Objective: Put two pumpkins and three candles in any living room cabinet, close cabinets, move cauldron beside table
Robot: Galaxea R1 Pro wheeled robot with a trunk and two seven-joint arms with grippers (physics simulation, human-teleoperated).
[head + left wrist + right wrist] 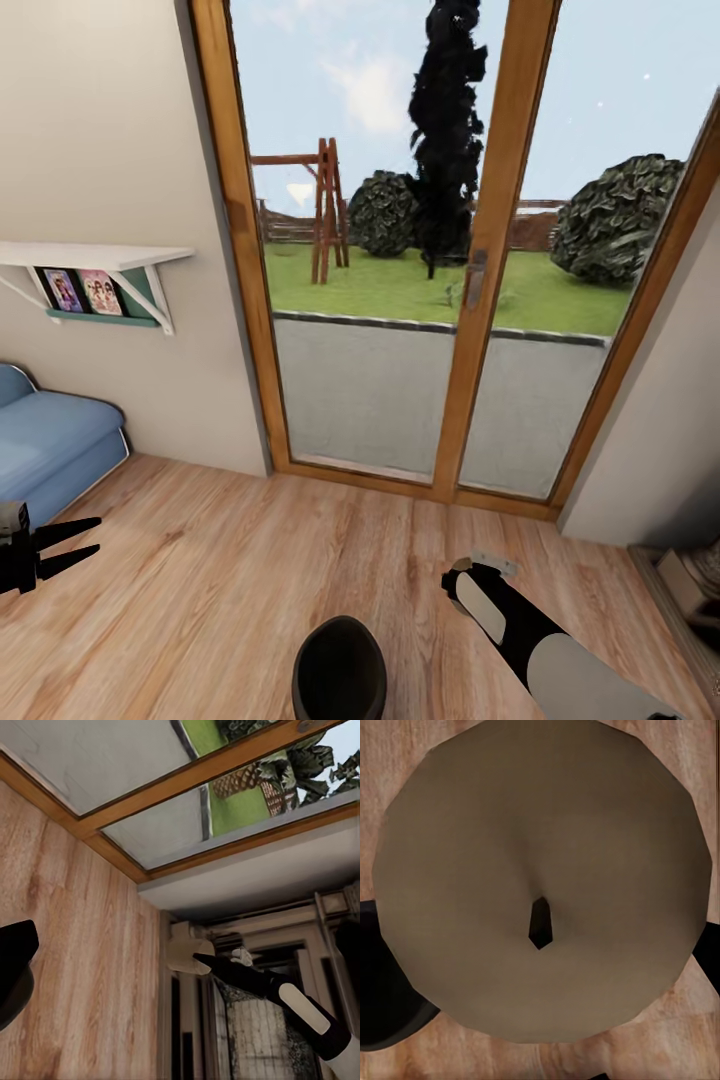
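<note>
A candle (540, 881) looks held in the right pincer, grip unconfirmed. Left pincer (75, 545) seen open. Cauldron (338, 668) below. Candle should be kept level while the cabinet is sought.

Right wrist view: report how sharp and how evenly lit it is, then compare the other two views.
Right wrist view: a pale beige round candle top with a dark wick sits very close, faceted and softly shaded, with no glare. Head view: even daylight through the wood-framed glass door, and the wooden plank floor carries no hard shadows. Left wrist view: the floor grain is smeared and the background fireplace blurry.
</note>
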